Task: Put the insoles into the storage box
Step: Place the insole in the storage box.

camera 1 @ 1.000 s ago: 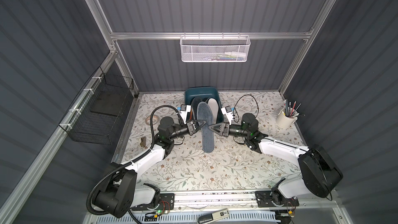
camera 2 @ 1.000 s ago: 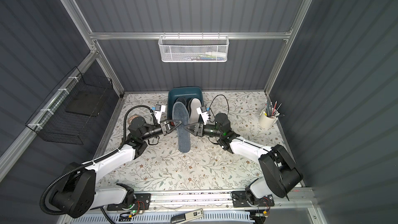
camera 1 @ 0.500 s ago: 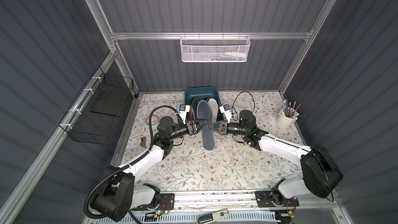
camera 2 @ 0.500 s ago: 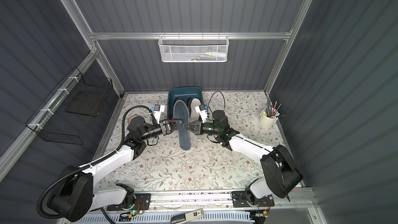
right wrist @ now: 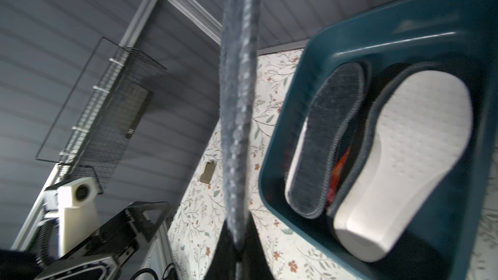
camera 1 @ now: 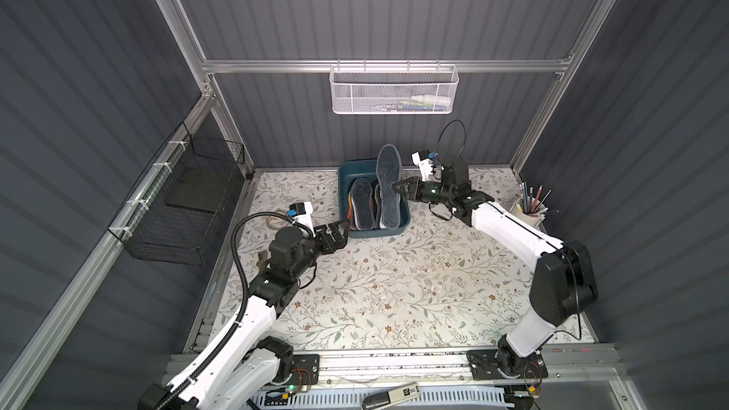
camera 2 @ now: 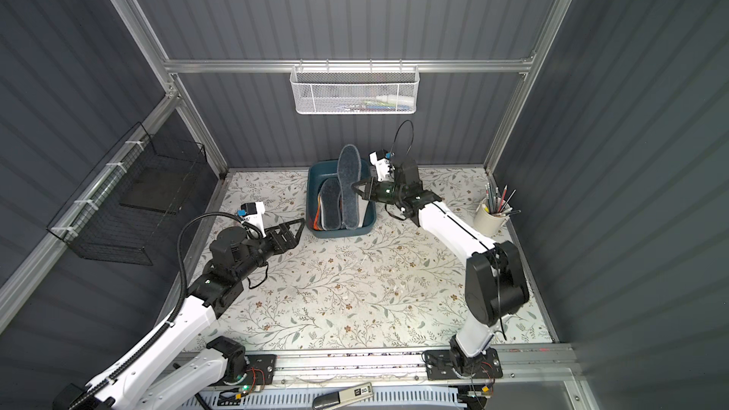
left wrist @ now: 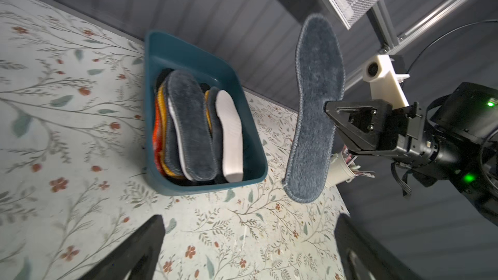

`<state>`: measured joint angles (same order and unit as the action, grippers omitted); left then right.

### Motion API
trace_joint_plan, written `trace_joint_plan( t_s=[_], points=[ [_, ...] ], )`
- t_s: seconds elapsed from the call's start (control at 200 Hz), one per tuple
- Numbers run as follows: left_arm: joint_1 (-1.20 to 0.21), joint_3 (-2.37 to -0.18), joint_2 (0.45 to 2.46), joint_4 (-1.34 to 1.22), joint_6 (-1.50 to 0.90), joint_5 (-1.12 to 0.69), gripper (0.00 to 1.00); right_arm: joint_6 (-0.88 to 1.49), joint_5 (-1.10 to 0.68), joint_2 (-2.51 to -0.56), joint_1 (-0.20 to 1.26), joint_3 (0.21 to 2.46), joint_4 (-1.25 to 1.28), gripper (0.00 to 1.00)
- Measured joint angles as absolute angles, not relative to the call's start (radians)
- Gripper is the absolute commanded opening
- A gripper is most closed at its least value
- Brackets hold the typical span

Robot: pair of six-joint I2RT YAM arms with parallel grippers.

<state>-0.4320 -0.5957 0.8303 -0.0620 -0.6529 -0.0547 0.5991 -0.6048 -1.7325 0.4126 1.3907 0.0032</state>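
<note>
In the storage box point(camera 1: 374, 232) a stack of insoles point(camera 1: 363, 203) already lies. One grey-blue insole point(camera 1: 388, 175) hangs above it, pinched in the right gripper point(camera 1: 396, 188). The left gripper point(camera 2: 299, 232) gapes empty nearby. Apparently only this drop remains.

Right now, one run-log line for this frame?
right gripper: shut on grey-blue insole, aloft by storage box, not yet in | left gripper: open, empty | other insoles: inside box
</note>
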Motion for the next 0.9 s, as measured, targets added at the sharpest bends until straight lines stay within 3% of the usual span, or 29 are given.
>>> trace_joint_plan(
  t_s=[0.34, 0.9],
  points=[
    [-0.432, -0.562, 0.690, 0.130, -0.646, 0.084, 1.00, 0.529, -0.601, -1.975, 0.382, 1.615, -0.160, 0.00],
    [-0.432, -0.562, 0.665, 0.196, -0.631, 0.110, 1.00, 0.448, -0.614, -2.302, 0.351, 1.960, -0.343, 0.03]
  ],
)
